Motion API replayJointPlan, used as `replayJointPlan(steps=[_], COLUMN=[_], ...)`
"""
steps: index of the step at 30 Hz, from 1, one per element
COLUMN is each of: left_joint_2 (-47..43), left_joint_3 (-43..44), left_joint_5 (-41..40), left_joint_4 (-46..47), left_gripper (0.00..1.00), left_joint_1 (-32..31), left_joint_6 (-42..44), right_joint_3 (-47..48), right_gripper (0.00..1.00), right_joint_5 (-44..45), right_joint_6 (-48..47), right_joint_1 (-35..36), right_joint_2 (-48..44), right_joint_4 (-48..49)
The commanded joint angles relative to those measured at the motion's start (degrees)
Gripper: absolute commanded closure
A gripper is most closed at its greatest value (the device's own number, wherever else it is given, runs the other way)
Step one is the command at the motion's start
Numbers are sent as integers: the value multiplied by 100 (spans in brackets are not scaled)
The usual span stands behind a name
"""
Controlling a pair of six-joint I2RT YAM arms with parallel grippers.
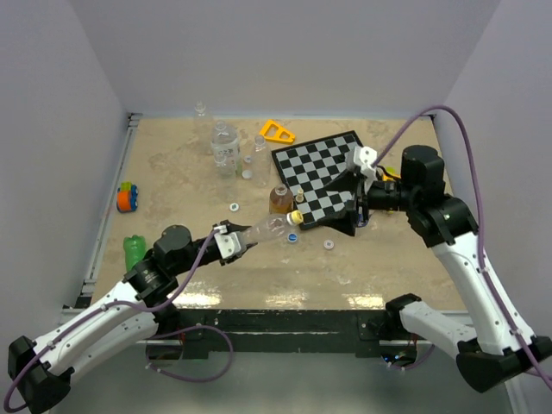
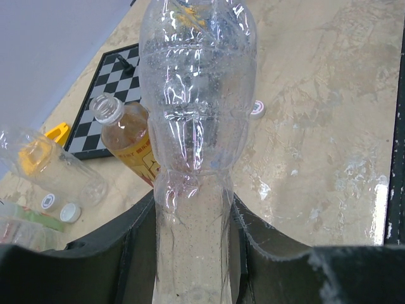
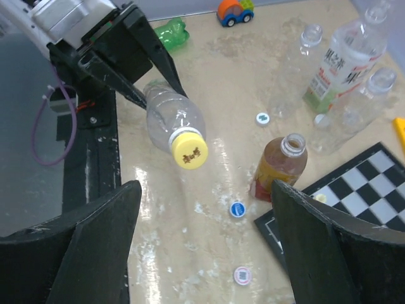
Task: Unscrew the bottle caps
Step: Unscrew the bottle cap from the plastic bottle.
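My left gripper (image 1: 231,241) is shut on the base end of a clear label-less bottle (image 1: 263,231) and holds it on its side above the table. The bottle's yellow cap (image 1: 295,216) points right. In the left wrist view the bottle (image 2: 196,114) fills the space between the jaws of the left gripper (image 2: 193,253). My right gripper (image 1: 345,207) is open and empty, a short way right of the cap. In the right wrist view the yellow cap (image 3: 189,151) faces the right gripper (image 3: 205,187), apart from it. An open amber bottle (image 3: 278,166) stands nearby. A loose blue cap (image 3: 238,209) lies below.
A chessboard (image 1: 323,172) lies under my right gripper. Several clear bottles (image 1: 224,147) and an orange triangle (image 1: 277,131) stand at the back. A green bottle (image 1: 134,252) and a toy car (image 1: 128,197) lie at the left. White caps (image 1: 329,245) (image 1: 234,207) lie loose.
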Motion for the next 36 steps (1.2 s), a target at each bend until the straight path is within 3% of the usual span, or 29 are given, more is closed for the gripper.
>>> replayJointPlan(steps=[1,8,36], left_joint_2=[-136,-233,-216], left_joint_3=[-113,-157,-174], left_joint_5=[-134,-336,-310], left_joint_4=[338,320,337], left_gripper=[100,100,100], left_joint_1=[-31,-31,-31], left_joint_6=[27,62,44], right_joint_3=[-30,-30,-197], right_gripper=[14,13,14], right_joint_5=[54,-982,-649], right_joint_6=[1513,1875,1963], right_joint_1=[-30,-30,163], right_joint_2=[335,704,1117], right_joint_4=[802,794,900])
